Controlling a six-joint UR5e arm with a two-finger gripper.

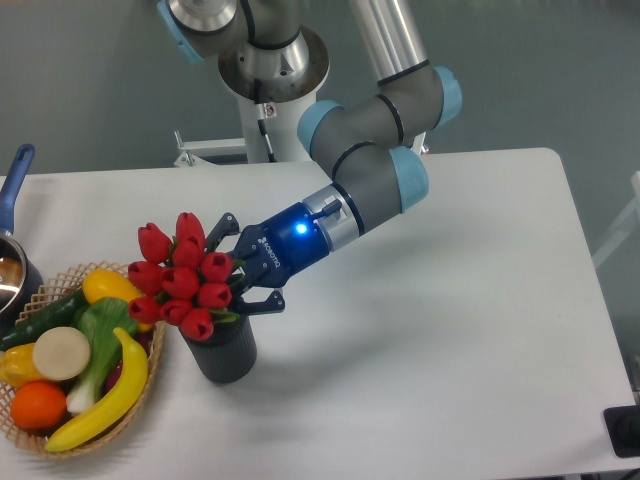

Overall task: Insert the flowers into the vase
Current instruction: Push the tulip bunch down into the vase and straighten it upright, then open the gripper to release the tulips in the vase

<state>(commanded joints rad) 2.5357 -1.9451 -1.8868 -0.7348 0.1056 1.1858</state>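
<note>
The flowers (pixel 184 279), a bunch of red closed tulip heads with green leaves, hang tilted to the left right above the mouth of the vase (pixel 223 350). Their stems are hidden behind the heads and the vase rim, so I cannot tell how deep they reach. The vase is a dark grey ribbed cylinder standing upright on the white table (pixel 430 330). My gripper (pixel 241 264), blue-lit at the wrist, comes in from the right just above the vase and is shut on the flowers near their stems.
A woven basket (pixel 152 372) with a banana, an orange, cucumber and other produce stands directly left of the vase. A pot with a blue handle (pixel 14 182) sits at the far left edge. A dark object (pixel 624 430) lies at the bottom right corner.
</note>
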